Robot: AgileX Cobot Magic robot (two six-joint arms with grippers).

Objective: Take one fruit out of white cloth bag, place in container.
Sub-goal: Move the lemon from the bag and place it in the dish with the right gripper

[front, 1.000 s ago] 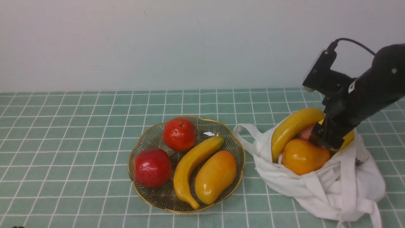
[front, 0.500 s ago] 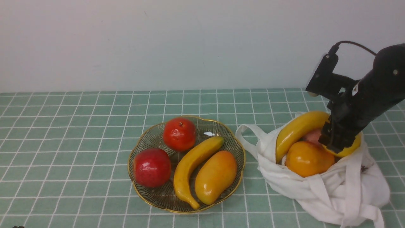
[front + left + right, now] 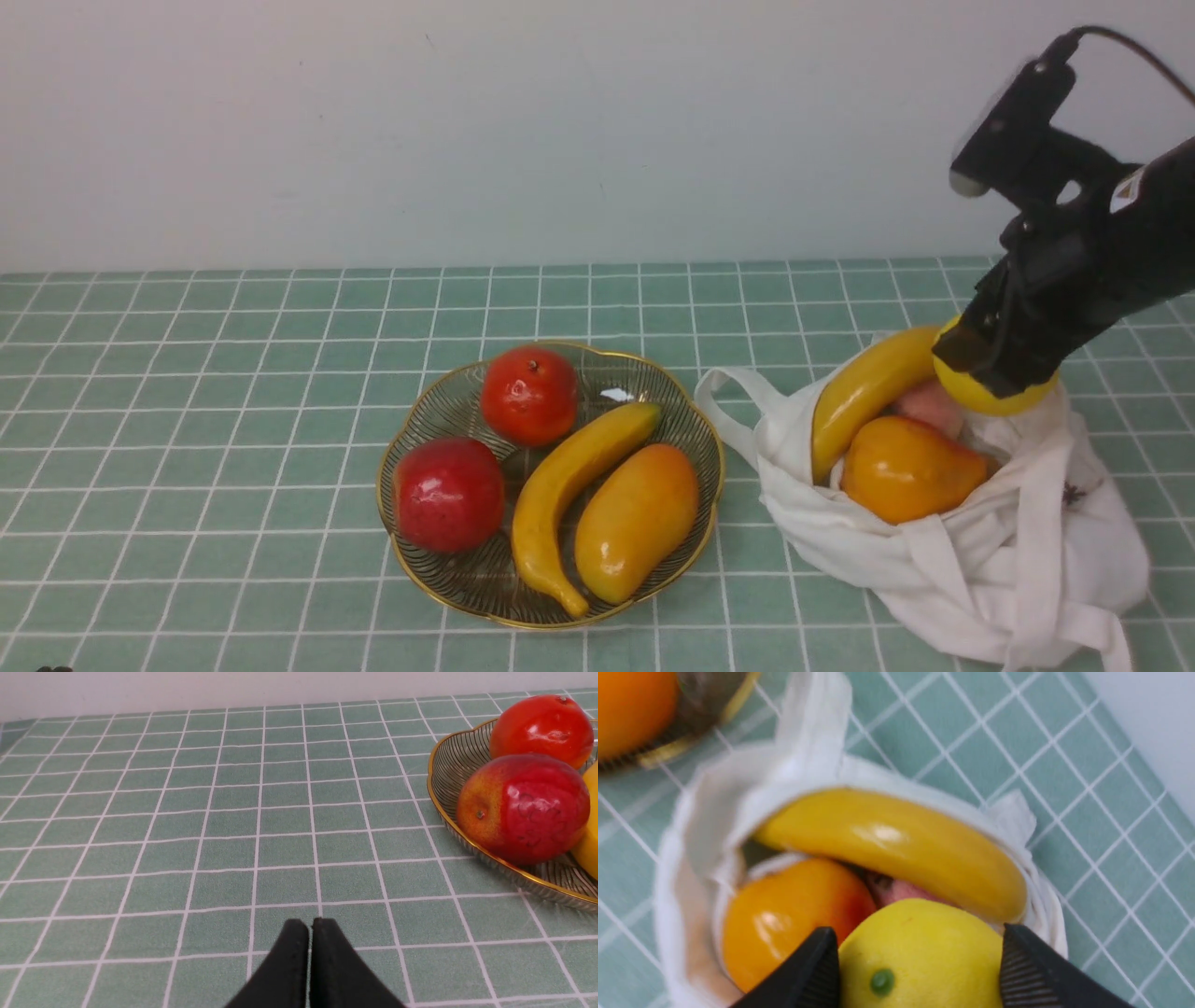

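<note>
My right gripper (image 3: 991, 373) (image 3: 920, 938) is shut on the bright yellow lemon (image 3: 1001, 399) (image 3: 920, 956), held just above the mouth of the white cloth bag (image 3: 980, 560) (image 3: 691, 858) at the right of the table. A banana (image 3: 864, 387) (image 3: 896, 844), an orange-yellow fruit (image 3: 910, 469) (image 3: 789, 914) and a pinkish fruit (image 3: 929, 407) lie in the bag. The gold-rimmed ribbed bowl (image 3: 439, 411) (image 3: 448, 765) stands at the centre. My left gripper (image 3: 310, 924) is shut and empty, low over the cloth to the bowl's left.
The bowl holds a red tomato (image 3: 529, 395) (image 3: 542, 730), a red apple (image 3: 449, 494) (image 3: 525, 807), a banana (image 3: 569, 485) and a mango (image 3: 637, 521). A green checked cloth (image 3: 233, 420) covers the table. A pale wall (image 3: 467, 131) stands behind.
My right gripper has risen and shifted right with the lemon, lifting it out of the bag. The bag settled and shifted slightly to the right.
</note>
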